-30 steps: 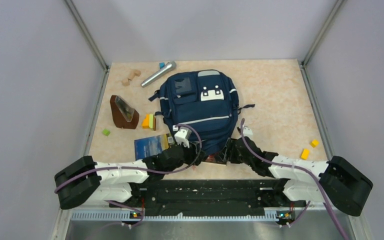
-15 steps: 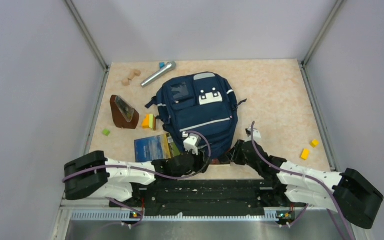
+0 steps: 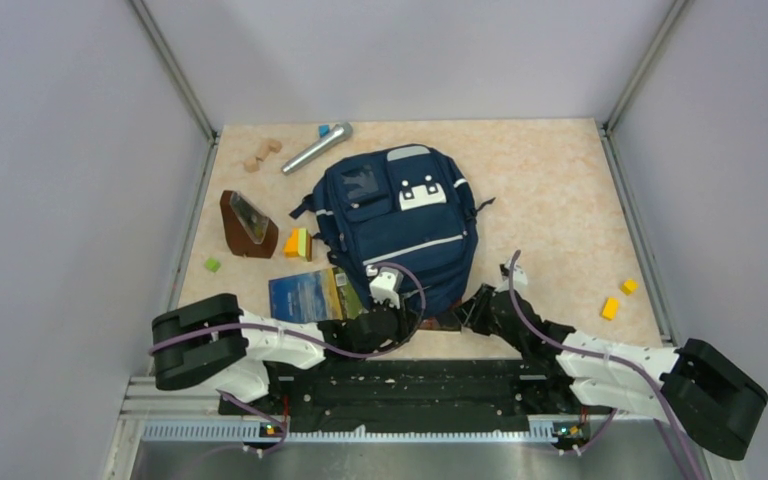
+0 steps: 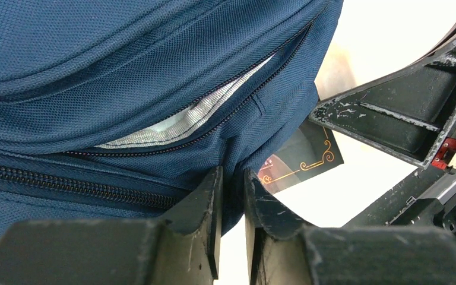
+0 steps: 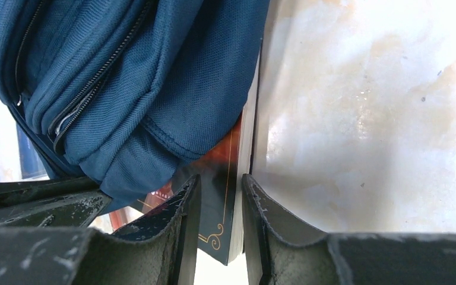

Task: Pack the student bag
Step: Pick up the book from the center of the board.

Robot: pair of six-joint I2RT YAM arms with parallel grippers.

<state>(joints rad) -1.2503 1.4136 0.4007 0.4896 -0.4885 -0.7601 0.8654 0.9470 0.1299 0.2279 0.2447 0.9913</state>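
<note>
The student bag (image 3: 395, 225) lies flat on the table (image 3: 550, 200), its near end by the arms, the left gripper (image 4: 231, 196) nipping a fold of its fabric below the part-open zip (image 4: 172, 127), seemingly to lift the mouth, while the right gripper (image 5: 219, 187), still part open, is at the edge of a dark book (image 5: 227, 160) half under it.

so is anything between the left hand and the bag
Nothing visible: the left hand pinches a fold of the student bag at its near edge. The dark book under that edge is between the right hand's fingers, not yet gripped.
</note>
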